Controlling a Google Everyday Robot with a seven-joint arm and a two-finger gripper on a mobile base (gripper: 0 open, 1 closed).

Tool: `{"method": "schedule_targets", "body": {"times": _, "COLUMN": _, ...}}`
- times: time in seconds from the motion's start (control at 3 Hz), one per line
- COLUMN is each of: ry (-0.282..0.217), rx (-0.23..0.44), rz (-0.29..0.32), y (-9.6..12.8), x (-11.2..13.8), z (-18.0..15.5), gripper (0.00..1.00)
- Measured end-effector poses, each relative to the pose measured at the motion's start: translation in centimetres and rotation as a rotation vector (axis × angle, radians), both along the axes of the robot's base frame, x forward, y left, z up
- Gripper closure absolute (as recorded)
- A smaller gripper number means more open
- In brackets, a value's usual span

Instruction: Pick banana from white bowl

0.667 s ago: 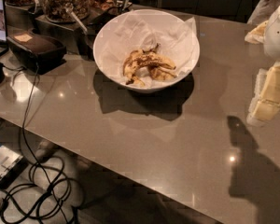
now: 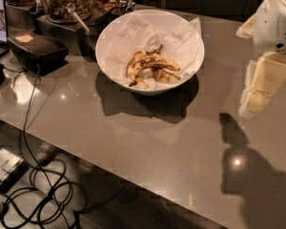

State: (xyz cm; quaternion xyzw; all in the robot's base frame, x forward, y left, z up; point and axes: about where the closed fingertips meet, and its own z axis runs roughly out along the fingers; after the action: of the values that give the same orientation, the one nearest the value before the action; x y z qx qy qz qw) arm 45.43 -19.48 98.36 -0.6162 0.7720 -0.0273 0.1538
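1. A grey-brown polished table (image 2: 133,142) fills most of the scene, with small ceiling lights reflected in its surface.
2. A large white bowl (image 2: 115,75) stands on the table towards the back, near the centre, and casts a dark shadow in front of itself.
3. Crumpled white paper (image 2: 169,30) lines the bowl and pokes above its far rim.
4. The banana (image 2: 155,61), yellow with heavy brown-black blotches, lies in the bottom of the bowl on the paper. It curves across the top of a few shorter spotted bananas (image 2: 166,75).
5. The robot's arm comes in from the upper right edge. Its cream-coloured tool (image 2: 257,97) hangs above the table, to the right of the bowl and well apart from it. The tool is open; it holds nothing that I can see.
6. The arm's shadow (image 2: 243,161) falls on the table at lower right.
7. Behind the bowl, on the left, stand glass jars of snacks (image 2: 64,1). A black box (image 2: 35,49) sits nearby, and dark cables (image 2: 31,128) trail off the table edge.
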Motion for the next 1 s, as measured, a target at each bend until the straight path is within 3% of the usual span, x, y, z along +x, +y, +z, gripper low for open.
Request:
{"method": "schedule_targets", "body": {"times": 0.67, "ry": 0.042, "rx": -0.055, "rz": 0.138, "y": 4.3, "x": 3.0, "z": 0.1, "gripper": 0.00}}
{"method": "schedule_targets", "body": {"times": 1.0, "ry": 0.016, "rx": -0.045, "rz": 0.136, "y": 4.7, "x": 3.6, "z": 0.3, "gripper": 0.00}}
